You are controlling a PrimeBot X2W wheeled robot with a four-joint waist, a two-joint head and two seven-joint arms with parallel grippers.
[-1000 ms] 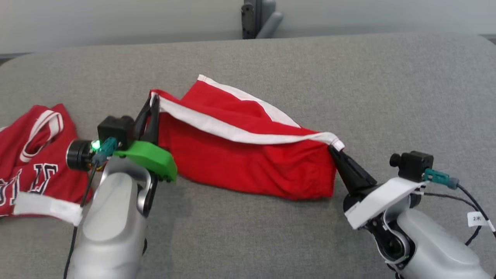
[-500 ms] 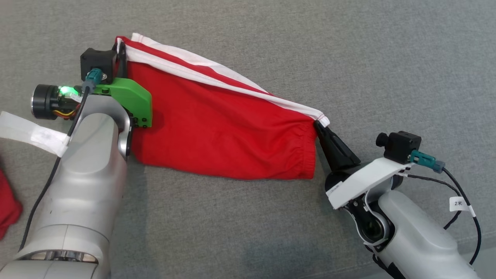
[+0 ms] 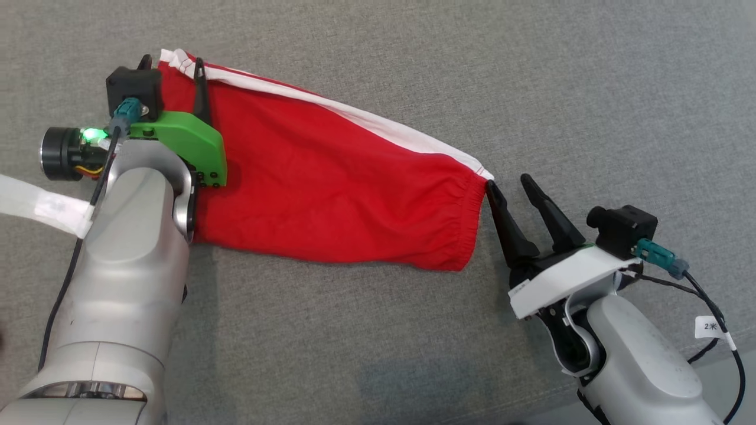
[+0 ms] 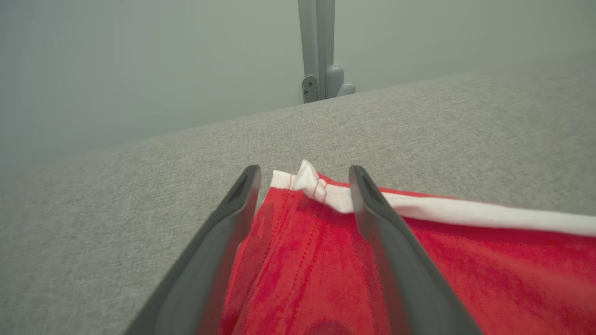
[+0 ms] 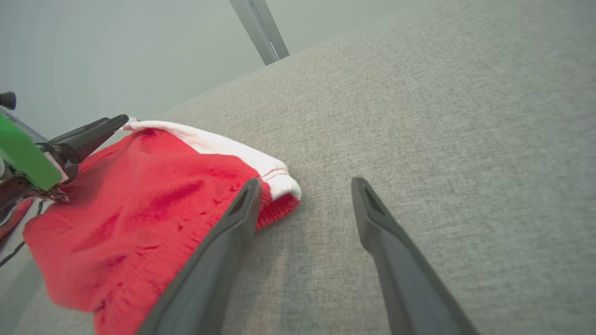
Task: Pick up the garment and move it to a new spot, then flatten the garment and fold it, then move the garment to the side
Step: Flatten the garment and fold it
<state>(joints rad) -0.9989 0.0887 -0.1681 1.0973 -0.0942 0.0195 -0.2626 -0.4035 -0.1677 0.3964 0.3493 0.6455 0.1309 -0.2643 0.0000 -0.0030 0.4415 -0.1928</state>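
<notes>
The garment (image 3: 331,177) is a red pair of shorts with a white side stripe. It lies folded and flat on the grey cushioned surface (image 3: 590,88). My left gripper (image 3: 171,61) stands open over its far left corner, one finger on each side of the white hem corner (image 4: 309,181). The left wrist view shows that gripper (image 4: 302,171) holding nothing. My right gripper (image 3: 507,180) is open at the garment's right end by the elastic waistband (image 5: 274,204), its left fingertip beside the cloth. Nothing is between the right gripper's (image 5: 307,181) fingers.
A grey metal post (image 4: 319,46) stands behind the far edge of the surface. A strip of white tape (image 3: 35,203) sticks out from my left arm. Black cables (image 3: 714,319) hang from my right wrist.
Both grippers have opened and let go of the garment's corners, and its top edge has dropped flat. The head camera tilted down earlier, so the other red garment left the picture.
</notes>
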